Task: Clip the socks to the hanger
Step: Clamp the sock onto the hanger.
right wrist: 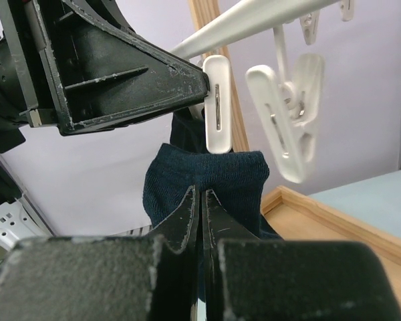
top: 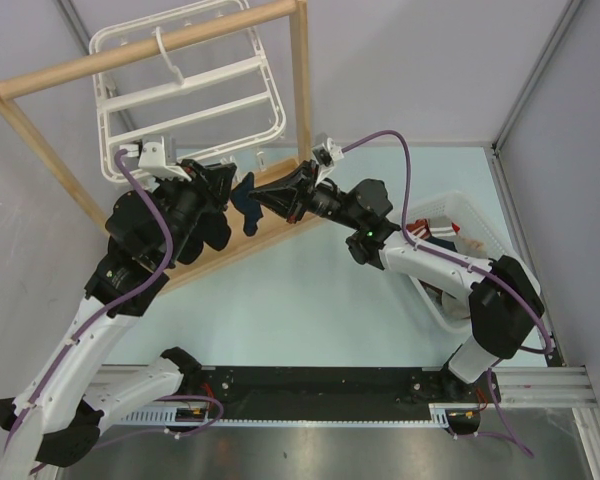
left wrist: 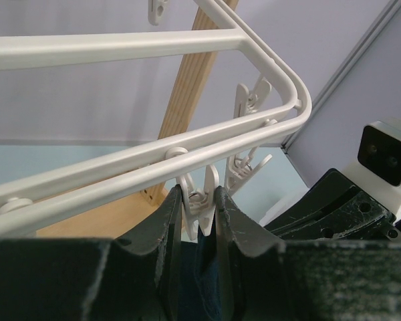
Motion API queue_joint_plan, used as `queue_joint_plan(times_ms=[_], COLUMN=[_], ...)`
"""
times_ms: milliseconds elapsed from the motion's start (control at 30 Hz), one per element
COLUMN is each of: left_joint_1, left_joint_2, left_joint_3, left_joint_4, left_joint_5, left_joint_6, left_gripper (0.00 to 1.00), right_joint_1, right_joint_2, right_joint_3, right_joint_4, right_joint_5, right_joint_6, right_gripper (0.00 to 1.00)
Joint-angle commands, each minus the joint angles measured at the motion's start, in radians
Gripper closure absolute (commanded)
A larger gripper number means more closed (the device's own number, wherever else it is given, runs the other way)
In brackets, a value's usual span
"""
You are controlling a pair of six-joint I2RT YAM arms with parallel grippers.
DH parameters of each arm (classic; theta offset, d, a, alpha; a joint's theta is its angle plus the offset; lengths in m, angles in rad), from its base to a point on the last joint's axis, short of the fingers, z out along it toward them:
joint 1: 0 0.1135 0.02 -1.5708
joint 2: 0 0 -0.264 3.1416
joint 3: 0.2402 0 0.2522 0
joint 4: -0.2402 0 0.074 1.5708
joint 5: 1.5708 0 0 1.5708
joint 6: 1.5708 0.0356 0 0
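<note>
The left gripper (left wrist: 198, 195) is clamped on a small white plastic clip (left wrist: 202, 207) at the 5 o'clock corner of the white plastic rectangular hanger (left wrist: 120, 45). The right gripper (right wrist: 202, 204) pinches the dark navy fabric sock (right wrist: 217, 175), which hangs at 6 o'clock beneath that clip
</note>
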Motion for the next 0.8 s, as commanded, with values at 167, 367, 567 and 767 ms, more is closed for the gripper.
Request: queue_joint_plan(times_ms=[167, 367, 567, 767], left_joint_1=[-0.005, -0.003, -0.005, -0.005], left_joint_2=[-0.017, -0.019, -0.017, -0.022], left_joint_3=[0.014, 0.012, 0.012, 0.012], left_joint_4=[-0.005, -0.008, -0.010, -0.013], left_joint_5=[0.056, 0.058, 0.067, 0.064], left_joint_6=[-0.004, -0.004, -0.005, -0.002], left_gripper=[1.00, 1.00, 1.00, 1.00], right_joint_1=[-0.015, -0.035, -0.045, -0.040], right_joint_2=[0.029, 0.037, 0.055, 0.064], right_joint_3=[0.042, 0.041, 0.048, 0.065], right_joint_4=[0.076, 0.092, 0.128, 0.138], right_joint_5=[-0.003, -0.012, -0.037, -0.063], right_joint_6=[0.021, 0.033, 0.064, 0.075], right_gripper=[1.00, 1.00, 1.00, 1.00])
